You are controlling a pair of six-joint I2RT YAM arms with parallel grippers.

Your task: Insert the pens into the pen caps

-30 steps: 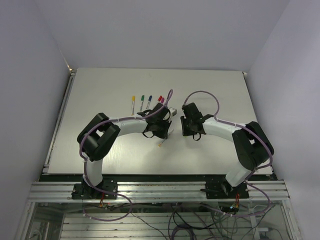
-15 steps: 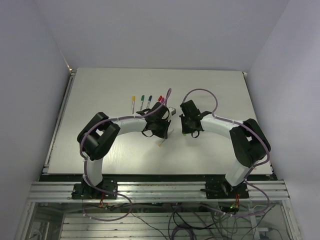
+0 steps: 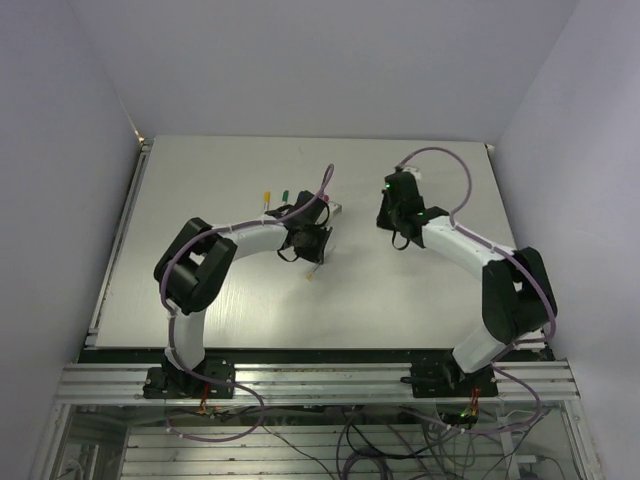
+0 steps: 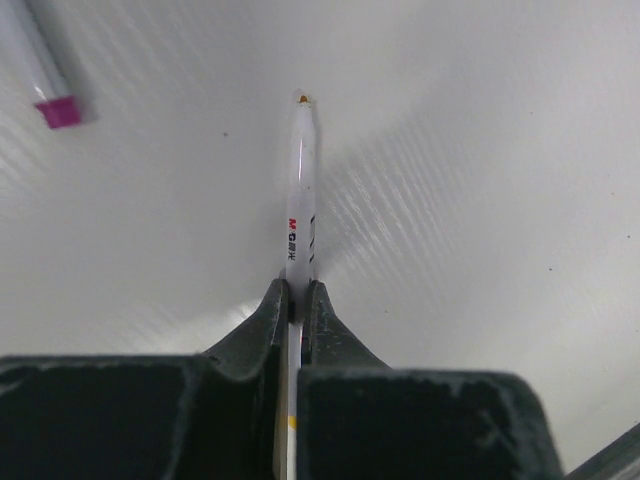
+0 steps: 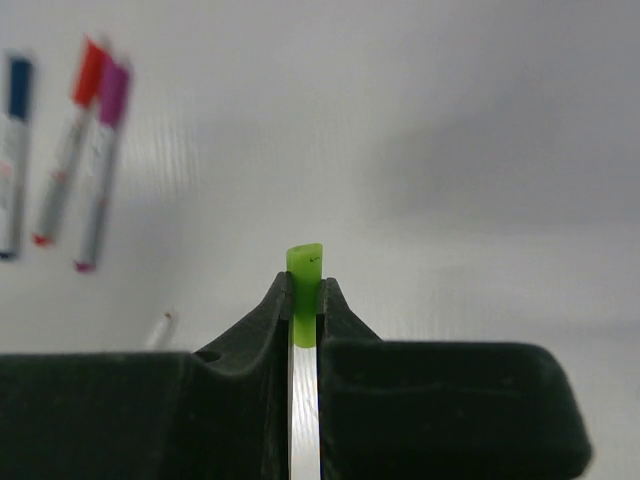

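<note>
Left end effector (image 4: 297, 290): fingers pinched together on a bare white pen (image 4: 301, 190), barrel sticking forward past the fingertips, small orange-brown tip uncapped and held just above the table (image 3: 200, 300). Right end effector (image 5: 304, 285): clamped on a light-green cap (image 5: 304, 258), whose top shows just above the fingertips. In the overhead view the two are well apart, left one at centre, right one up and to the right, so this pair is not yet joined. Further out, in the upper left of the right wrist view, lie a blue-capped pen (image 5: 14, 140), a red-capped pen (image 5: 75, 130) and a purple-capped pen (image 5: 102, 160), side by side. Overhead, a yellow cap (image 3: 267, 197) and a dark green cap (image 3: 285, 195) peek out above the left arm; their barrels are mostly hidden. Judgement: the row looks done, and the held pen and cap seem the last pair left, needing to be brought together, lined up tip to mouth, then pressed home.
</note>
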